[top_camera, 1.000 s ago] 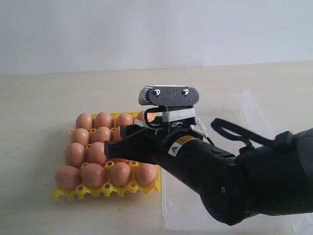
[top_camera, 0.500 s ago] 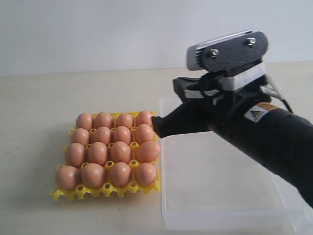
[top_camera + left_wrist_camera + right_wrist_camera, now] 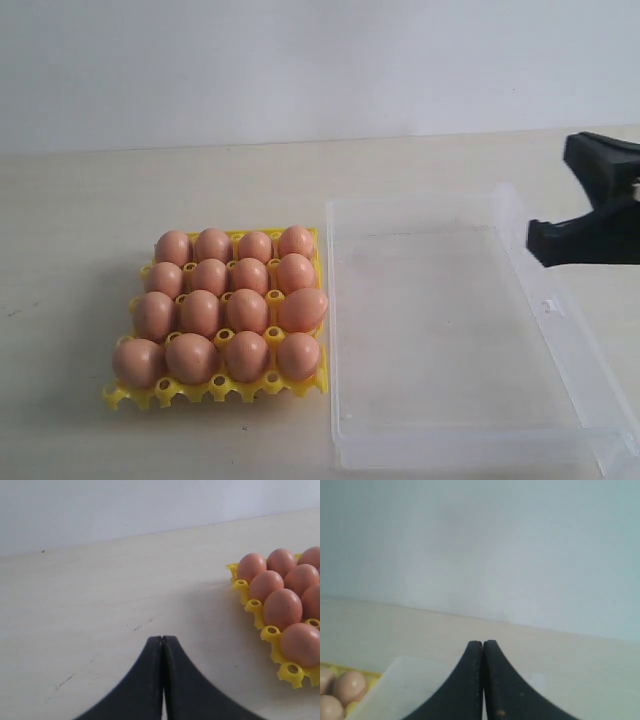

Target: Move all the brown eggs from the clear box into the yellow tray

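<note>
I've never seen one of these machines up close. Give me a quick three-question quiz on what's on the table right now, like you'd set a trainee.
1. How many smooth brown oval eggs sit in the bright yellow plastic egg tray?
2. True or false: the shallow clear plastic box beside the tray holds at least one egg.
3. The black right claw is: A) wide open; B) shut, holding nothing; C) shut on an egg.

Key: 1. Sixteen, one in every cup. 2. False, the box has no eggs in it. 3. B.
</note>
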### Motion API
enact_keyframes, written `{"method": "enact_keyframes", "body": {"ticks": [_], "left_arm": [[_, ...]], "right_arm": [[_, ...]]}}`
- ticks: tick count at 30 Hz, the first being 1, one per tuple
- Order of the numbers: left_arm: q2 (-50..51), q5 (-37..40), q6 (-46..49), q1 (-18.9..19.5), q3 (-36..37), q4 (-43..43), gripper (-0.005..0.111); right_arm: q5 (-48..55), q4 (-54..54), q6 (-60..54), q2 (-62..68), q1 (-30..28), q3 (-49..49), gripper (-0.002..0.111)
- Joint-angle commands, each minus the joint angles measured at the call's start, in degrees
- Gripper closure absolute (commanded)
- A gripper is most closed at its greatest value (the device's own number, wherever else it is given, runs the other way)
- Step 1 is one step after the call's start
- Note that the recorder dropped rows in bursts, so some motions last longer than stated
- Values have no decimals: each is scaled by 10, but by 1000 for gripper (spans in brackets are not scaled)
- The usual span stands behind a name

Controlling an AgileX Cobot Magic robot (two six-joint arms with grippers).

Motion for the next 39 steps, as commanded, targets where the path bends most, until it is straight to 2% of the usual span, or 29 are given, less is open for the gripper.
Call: {"method": "enact_keyframes", "body": {"ticks": [1,6,10,12,18,25,32,33,35,39], "left_arm": [[1,-7,-2,-2,-2,-1,107],[1,-7,-2,-2,-2,-1,107],[1,-7,-2,-2,-2,-1,107],[1,-7,-2,-2,-2,-1,107],[1,-7,-2,-2,-2,-1,107],[1,-7,-2,-2,-2,-1,107],[1,-7,-2,-2,-2,-1,107],[1,-7,-2,-2,-2,-1,107],[1,-7,-2,-2,-2,-1,107],[1,-7,-2,-2,-2,-1,107]], "right_arm": [[45,-35,30,-77,-52,39,108],[224,-88,317,-161,-101,67,108],[276,-117,412,-203,-146,81,108],[280,-145,414,-218,-163,81,108],[291,-187,415,-268,-163,81,108],[294,-182,415,-328,-168,81,108],[294,-332,397,-421,-252,165,108],[306,-356,389,-439,-262,165,108],[397,-392,390,-477,-275,165,108],[461,-396,395,-535,-293,165,108]]}}
